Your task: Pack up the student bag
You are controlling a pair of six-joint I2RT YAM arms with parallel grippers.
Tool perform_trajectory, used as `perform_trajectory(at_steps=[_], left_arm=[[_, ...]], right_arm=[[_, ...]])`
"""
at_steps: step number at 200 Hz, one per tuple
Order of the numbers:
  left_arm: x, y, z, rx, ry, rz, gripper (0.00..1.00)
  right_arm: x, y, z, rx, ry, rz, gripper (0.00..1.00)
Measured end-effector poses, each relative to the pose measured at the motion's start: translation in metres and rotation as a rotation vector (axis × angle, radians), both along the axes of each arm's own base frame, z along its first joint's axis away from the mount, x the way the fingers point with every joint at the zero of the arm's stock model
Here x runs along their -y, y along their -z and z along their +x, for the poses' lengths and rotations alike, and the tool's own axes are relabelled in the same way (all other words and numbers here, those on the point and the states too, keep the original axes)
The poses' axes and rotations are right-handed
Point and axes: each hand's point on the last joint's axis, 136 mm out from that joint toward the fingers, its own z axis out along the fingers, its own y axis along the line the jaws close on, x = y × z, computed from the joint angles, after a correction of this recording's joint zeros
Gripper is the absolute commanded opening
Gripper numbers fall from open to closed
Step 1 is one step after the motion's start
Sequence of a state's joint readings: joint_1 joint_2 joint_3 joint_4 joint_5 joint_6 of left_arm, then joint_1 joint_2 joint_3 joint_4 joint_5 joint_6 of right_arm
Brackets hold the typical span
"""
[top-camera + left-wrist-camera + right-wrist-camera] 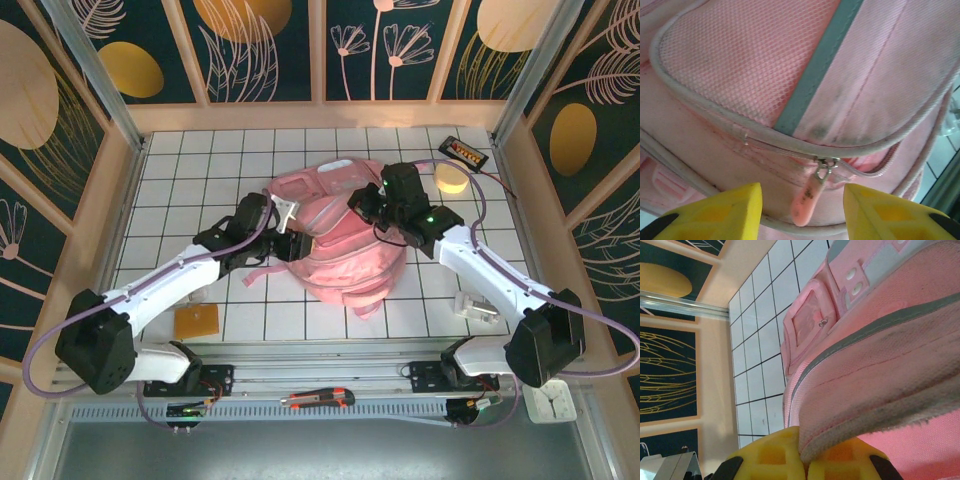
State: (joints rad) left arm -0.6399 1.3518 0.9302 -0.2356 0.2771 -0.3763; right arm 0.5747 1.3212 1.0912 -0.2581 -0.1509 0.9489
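Student bag (340, 262), a large soft pink fabric backpack with grey reflective strips, lies in the middle of the white gridded tabletop (190, 170). We see the left pincer (802, 212) with its yellow fingers (720, 210) apart, the pink rubbery zipper pull (807, 200) hanging between them, touching neither. The right pincer (805, 457) is closed and seems clamped on a frayed edge of the bag's flap, though the view is tight.
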Motion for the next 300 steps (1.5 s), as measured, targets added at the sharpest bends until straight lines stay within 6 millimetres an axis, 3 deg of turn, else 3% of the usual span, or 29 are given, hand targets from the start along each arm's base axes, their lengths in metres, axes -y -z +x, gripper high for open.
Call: perform_trajectory(at_steps=[63,99,128,144,210,283,291,300], left_arm=[[0.003,0.01,0.009,0.009,0.027,0.071,0.45],[0.005,0.018,0.008,0.002,0.052,0.101,0.4],[0.006,0.025,0.005,0.001,0.08,0.122,0.18],[0.006,0.027,0.002,-0.01,0.09,0.132,0.0],[-0.004,0.038,0.002,-0.009,0.089,0.203,0.0],[-0.031,0.032,0.028,0.024,-0.012,0.256,0.0],[-0.032,0.031,0.03,0.03,-0.015,0.262,0.13],[-0.033,0.031,0.031,0.039,-0.017,0.272,0.34]], right_arm=[[0.002,-0.001,0.001,-0.002,0.003,0.005,0.0],[0.002,-0.001,0.001,-0.002,0.0,0.006,0.0],[0.002,-0.001,0.001,-0.003,-0.003,0.008,0.0],[0.002,-0.001,0.001,-0.003,-0.002,0.008,0.0],[0.002,-0.001,0.001,-0.003,-0.002,0.008,0.0],[0.006,0.002,0.002,-0.015,0.0,0.013,0.0],[0.006,0.002,0.002,-0.014,-0.002,0.015,0.0],[0.005,0.0,0.002,-0.01,-0.007,0.022,0.0]])
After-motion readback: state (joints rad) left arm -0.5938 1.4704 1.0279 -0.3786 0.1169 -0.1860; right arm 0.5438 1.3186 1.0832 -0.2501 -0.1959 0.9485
